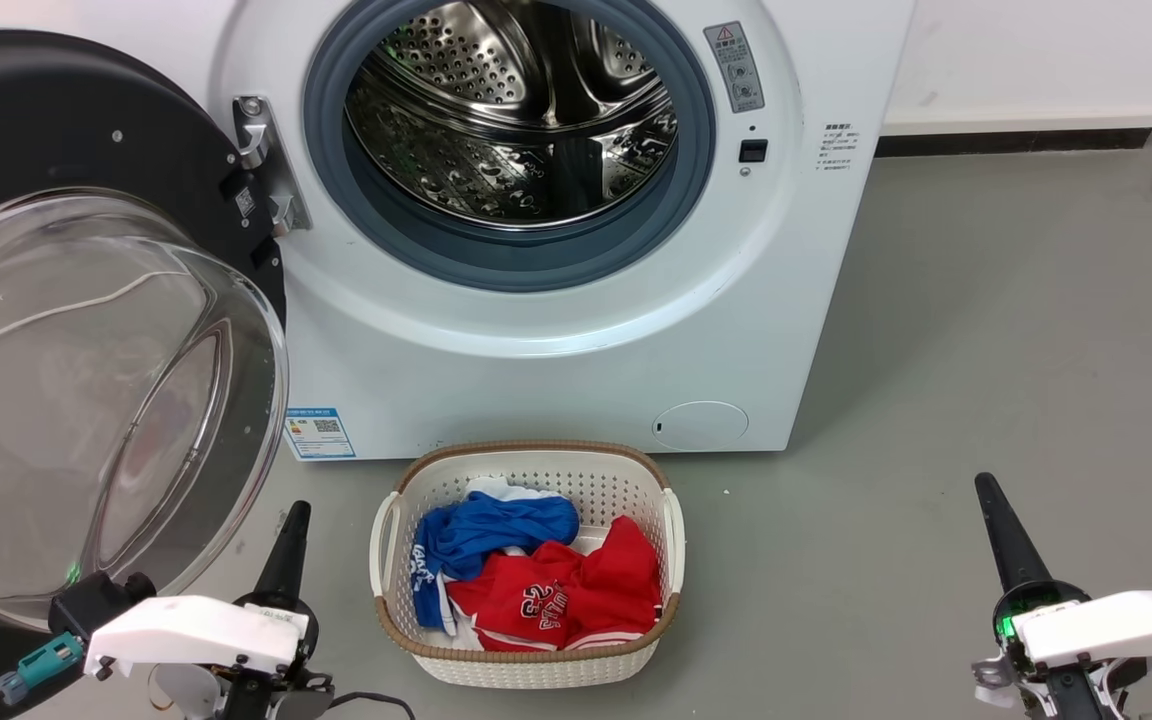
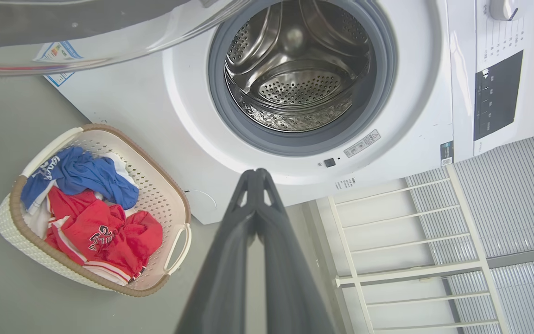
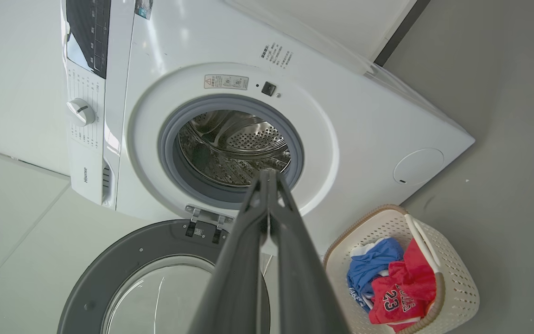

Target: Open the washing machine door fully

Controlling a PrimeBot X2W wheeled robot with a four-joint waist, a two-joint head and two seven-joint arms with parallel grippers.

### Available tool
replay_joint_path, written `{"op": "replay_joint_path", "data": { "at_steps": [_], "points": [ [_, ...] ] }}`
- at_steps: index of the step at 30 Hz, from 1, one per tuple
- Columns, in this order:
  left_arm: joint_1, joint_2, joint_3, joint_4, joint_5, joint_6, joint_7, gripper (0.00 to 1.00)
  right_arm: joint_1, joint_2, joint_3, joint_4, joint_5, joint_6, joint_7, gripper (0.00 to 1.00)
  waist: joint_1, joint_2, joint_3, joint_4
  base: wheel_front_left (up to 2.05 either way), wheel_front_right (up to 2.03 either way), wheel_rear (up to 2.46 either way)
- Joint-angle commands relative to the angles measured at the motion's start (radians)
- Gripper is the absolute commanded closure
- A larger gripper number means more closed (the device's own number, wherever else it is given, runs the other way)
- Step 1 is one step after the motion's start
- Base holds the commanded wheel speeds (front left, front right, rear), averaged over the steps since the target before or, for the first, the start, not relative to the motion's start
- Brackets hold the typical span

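At the left of the head view, the washing machine door stands swung wide on its metal hinge, well clear of the opening, its glossy black disc behind and its clear bulging glass bowl facing out. The perforated steel drum is fully exposed inside a smooth grey rubber gasket, so the task looks done or very nearly so; whether the hinge has any travel left I cannot tell. The left tool sits low just beside the door's lower rim, seemingly not touching it, and the right tool hangs well apart over the matte grey floor. A woven-look white plastic laundry basket with a brown rim holds a crumpled blue garment and a red jersey. In the left wrist view, the left tool has its dark tapered fingers pressed together at the tips, empty, with the door's curved glass edge overhead. In the right wrist view, the right tool is likewise closed on nothing, above the door and its grey inner ring.
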Motion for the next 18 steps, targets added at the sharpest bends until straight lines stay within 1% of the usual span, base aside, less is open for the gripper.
{"op": "replay_joint_path", "data": {
  "at_steps": [1, 18],
  "points": [
    [-0.025, -0.005, 0.014, -0.001, -0.024, -0.012, 0.005, 1.00, -0.024, -0.005, -0.004, -0.003, 0.034, 0.000, 0.005, 1.00, -0.0001, -0.0001, 0.001, 0.001, 0.00, 0.00, 0.00],
    [-0.036, -0.041, 0.061, 0.020, -0.140, -0.051, 0.028, 1.00, -0.041, -0.004, -0.017, 0.018, 0.183, 0.000, 0.024, 1.00, -0.0001, -0.0001, 0.005, 0.010, 0.00, 0.00, 0.00]
  ]
}}
